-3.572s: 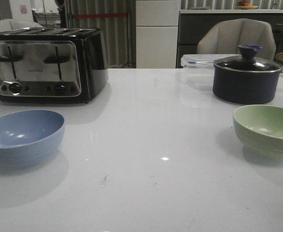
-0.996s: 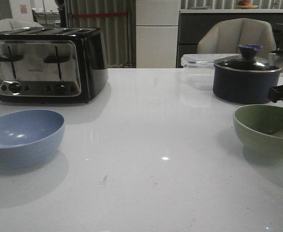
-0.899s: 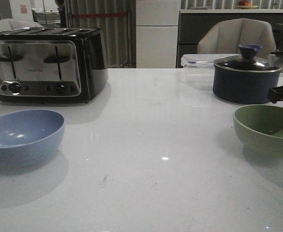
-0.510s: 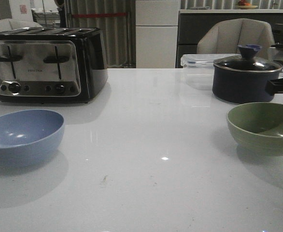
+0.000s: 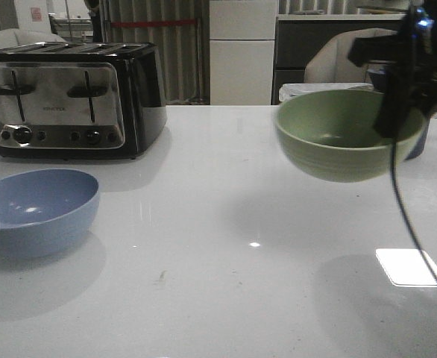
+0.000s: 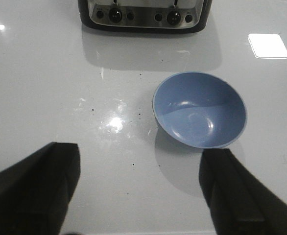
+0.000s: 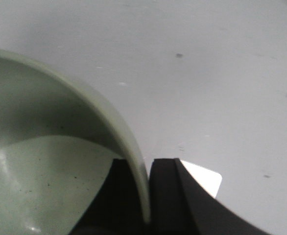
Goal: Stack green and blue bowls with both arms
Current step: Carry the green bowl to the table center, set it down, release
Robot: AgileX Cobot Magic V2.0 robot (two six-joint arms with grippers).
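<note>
The pale green bowl (image 5: 338,138) hangs in the air above the table's right half, held by its right rim in my right gripper (image 5: 396,112). In the right wrist view the two black fingers pinch the bowl's rim (image 7: 133,152), one inside and one outside, with my right gripper (image 7: 146,169) shut on it. The dusty blue bowl (image 5: 36,209) sits upright on the table at the front left. In the left wrist view it (image 6: 200,115) lies ahead of my left gripper (image 6: 141,169), which is open, empty and above the table. My left gripper does not show in the front view.
A black and steel toaster (image 5: 69,97) stands at the back left, also in the left wrist view (image 6: 143,14). The dark lidded pot and clear container at the back right are mostly hidden behind the lifted bowl and arm. A bright light patch (image 5: 411,267) lies on the white table.
My right gripper took the green bowl by its rim, lifted it off the table and carried it up and to the left. The blue bowl has not moved.
</note>
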